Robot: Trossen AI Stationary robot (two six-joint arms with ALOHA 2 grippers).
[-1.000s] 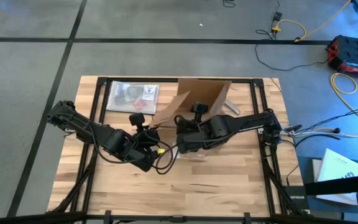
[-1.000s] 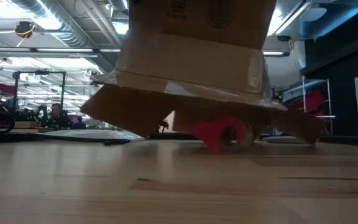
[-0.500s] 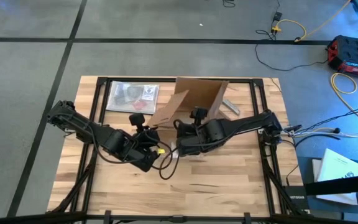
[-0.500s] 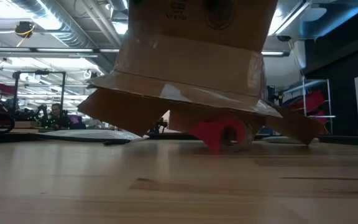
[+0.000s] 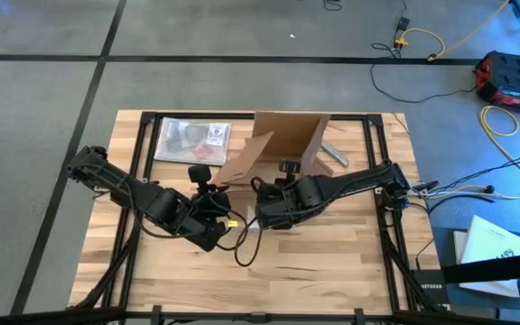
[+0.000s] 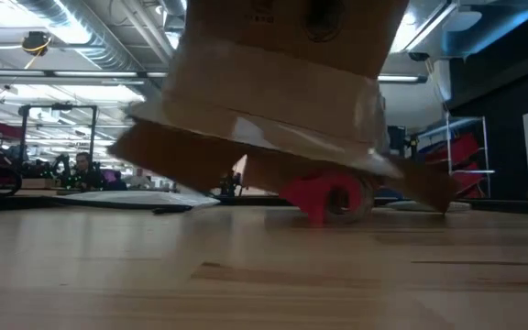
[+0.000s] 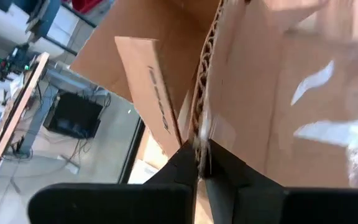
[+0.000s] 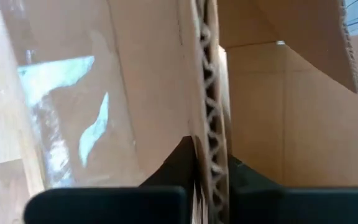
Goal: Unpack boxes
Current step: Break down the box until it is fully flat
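Since the earlier frame the right claw [image 8: 207,168] has gone from wide open to pinched shut on a corrugated edge of the box [image 5: 283,144], and the arm has drawn slightly toward 6 o'clock; in the low view the box [image 6: 273,92] now tilts more, its flap edges blurred. Left claw [image 7: 199,163] is likewise clamped shut on a corrugated box wall. From above, the box stands near the 12 o'clock edge of the wooden counter [image 5: 332,271], flaps spread, with a clear plastic bag [image 5: 192,137] lying flat toward 10 o'clock. Grey floor with dark lines surrounds the counter, with yellow cables [image 5: 504,122] at 2 o'clock. Only the low view shows a red object [image 6: 324,197] under the raised box, and a hall with ceiling ducts behind. Only the wrist views show each claw's grip; the shiny tape [image 8: 61,71] on the cardboard shows in the low view too.
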